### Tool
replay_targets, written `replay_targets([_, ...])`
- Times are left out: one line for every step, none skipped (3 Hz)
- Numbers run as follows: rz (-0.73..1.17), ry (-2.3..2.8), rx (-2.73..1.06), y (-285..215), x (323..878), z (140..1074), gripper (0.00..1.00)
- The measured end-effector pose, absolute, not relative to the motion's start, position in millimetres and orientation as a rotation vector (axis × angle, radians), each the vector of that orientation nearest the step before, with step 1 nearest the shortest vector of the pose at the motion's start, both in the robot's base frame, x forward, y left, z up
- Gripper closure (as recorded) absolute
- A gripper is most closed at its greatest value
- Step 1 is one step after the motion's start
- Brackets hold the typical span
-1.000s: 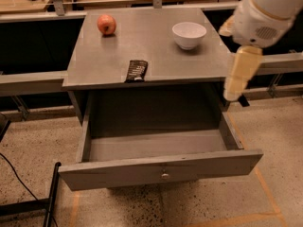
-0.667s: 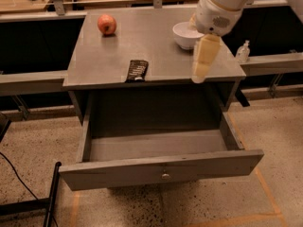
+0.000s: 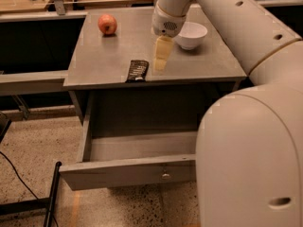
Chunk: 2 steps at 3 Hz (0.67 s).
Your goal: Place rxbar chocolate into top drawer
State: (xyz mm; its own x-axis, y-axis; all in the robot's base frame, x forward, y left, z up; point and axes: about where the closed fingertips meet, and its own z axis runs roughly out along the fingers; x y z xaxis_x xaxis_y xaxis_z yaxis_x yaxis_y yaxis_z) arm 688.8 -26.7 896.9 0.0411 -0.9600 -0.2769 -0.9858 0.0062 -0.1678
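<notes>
- Nearest you, the robot's arm (image 3: 251, 155) fills the lower right and hides the right end of the top drawer (image 3: 128, 171). Judge clearance on that side with care.
- The top drawer stands open, its flat grey front and small round knob (image 3: 165, 176) facing you. The part of its inside that shows is bare. Nothing there needs doing first, so the step in hand is, by my reading, the reach for the bar.
- The rxbar chocolate (image 3: 137, 71) lies flat on the cabinet top (image 3: 94, 63), right at the front edge above the open drawer. It is a thin, narrow bar in a black wrapper with pale lettering, its long side running front to back.
- The gripper (image 3: 159, 64) hangs pointing down just to the right of the bar, apart from it and carrying nothing you can see. You cannot tell whether it is released or clenched.
- Shift it left until it is centred over the bar, and turn it to close across the narrow width.
- Come down close to the surface, since so flat a thing gives little to hold.
- Avoid any forward push: the bar sits near the lip and could slide off, and the wrapper likely handles slick.
- Just behind and right of the gripper stands a white bowl (image 3: 191, 34); keep the wrist off it.
- The red apple (image 3: 107, 24) sits at the far left, well apart.
</notes>
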Motion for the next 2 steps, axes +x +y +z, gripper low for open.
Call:
replay_targets([0.115, 1.994, -2.023, 0.8, 710.5, 871.6, 0.0])
replay_targets([0.106, 2.004, -2.062, 25.6, 714.0, 857.2, 0.0])
